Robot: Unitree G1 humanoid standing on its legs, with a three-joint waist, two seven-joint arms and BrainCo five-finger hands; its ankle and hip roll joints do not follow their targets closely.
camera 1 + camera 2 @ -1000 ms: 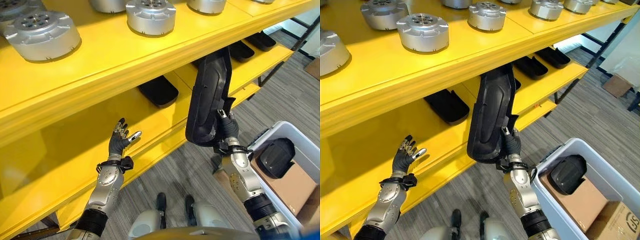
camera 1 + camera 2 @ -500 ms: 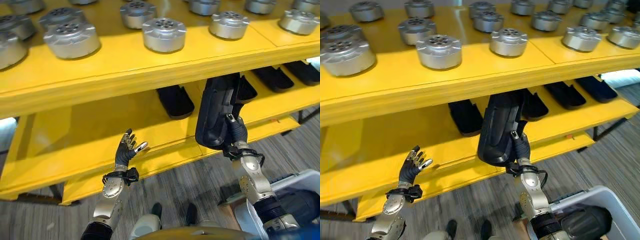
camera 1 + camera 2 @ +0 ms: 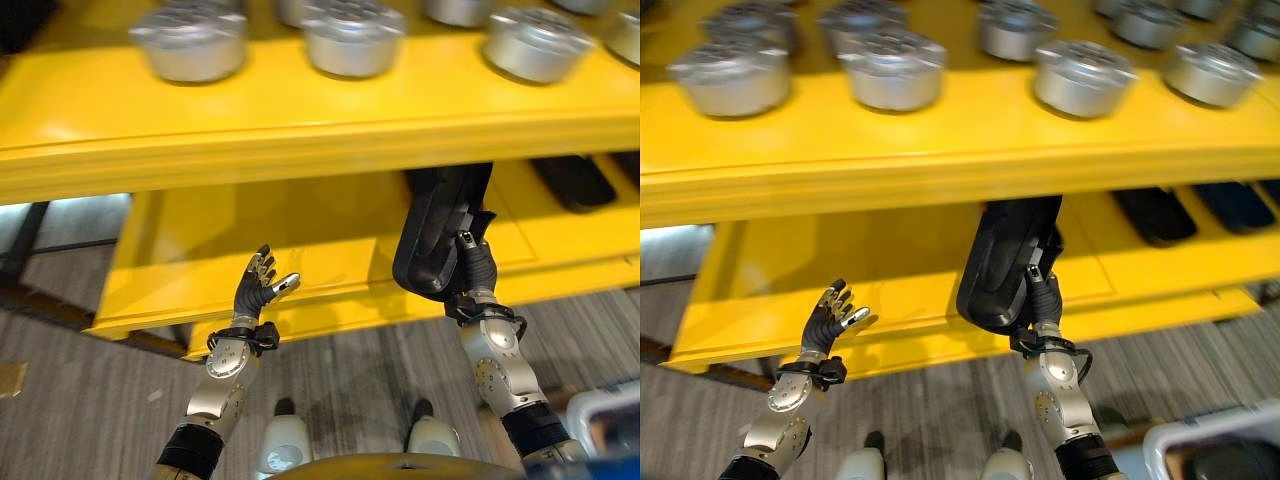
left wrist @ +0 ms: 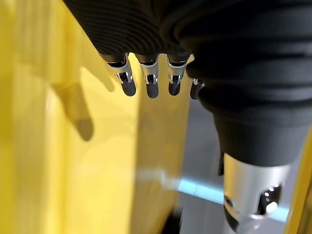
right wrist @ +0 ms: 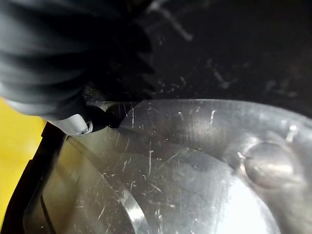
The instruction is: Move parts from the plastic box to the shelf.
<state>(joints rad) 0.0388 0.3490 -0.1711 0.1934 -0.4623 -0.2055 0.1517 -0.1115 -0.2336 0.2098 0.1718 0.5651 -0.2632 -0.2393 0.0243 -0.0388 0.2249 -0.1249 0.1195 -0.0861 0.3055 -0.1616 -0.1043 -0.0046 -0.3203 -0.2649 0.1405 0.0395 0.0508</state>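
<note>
Right hand (image 3: pixel 474 268) clamps the black part (image 3: pixel 437 232), whose top hides behind the shelf (image 3: pixel 300 130) edge; left hand (image 3: pixel 256 290) spread, empty.

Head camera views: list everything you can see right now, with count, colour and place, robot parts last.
Shelf: one, yellow, two levels, across the scene.
Round metal parts: several, silver, on the upper level.
Held part: one, black, long, upright before the lower level.
Flat black parts: several, on the lower level at right.
Plastic box: one, pale, on the floor at lower right.
Left hand: fingers open, empty, raised before the lower level.
Right hand: gripping the held part.
</note>
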